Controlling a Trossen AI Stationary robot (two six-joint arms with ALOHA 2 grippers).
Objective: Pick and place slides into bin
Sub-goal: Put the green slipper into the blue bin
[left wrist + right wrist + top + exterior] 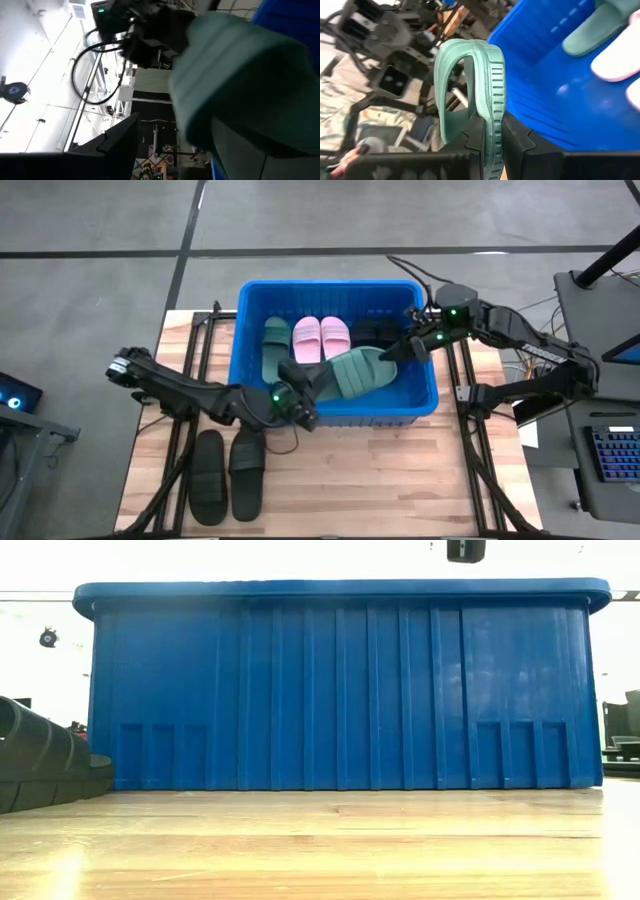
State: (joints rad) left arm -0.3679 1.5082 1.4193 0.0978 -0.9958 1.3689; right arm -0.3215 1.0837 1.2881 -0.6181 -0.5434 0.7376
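Observation:
Over the blue bin's (pixel 330 285) near right part, a light green slide (pixel 358 372) hangs in the air with my right gripper (pixel 402 350) shut on its right end. My left gripper (pixel 308 383) stands open at the slide's left end, and the slide (pixel 235 75) fills the right part of its wrist view. On the bin's floor lie another green slide (pixel 276 345), a pink pair (pixel 320 337) and black slides (pixel 375 332). Two black slides (pixel 228 473) lie soles down on the table, near left. My right gripper pinches the end of the green slide's sole (pixel 492 125) between its two fingers (pixel 517 137), one on each face of the sole. The fingers come from the table's right, slanting a little down, along the slide. The slide is lifted clear, held roughly flat, its strap (pixel 447 75) arching upward. Whether my left gripper touches the slide, I cannot tell.
The bin's near wall (pixel 340 690) rises high above the wooden table top (pixel 330 840) in the low view, with a black slide (pixel 40 765) beside it. Bare table lies in front of the bin and to its right. Desks with equipment stand beyond both sides.

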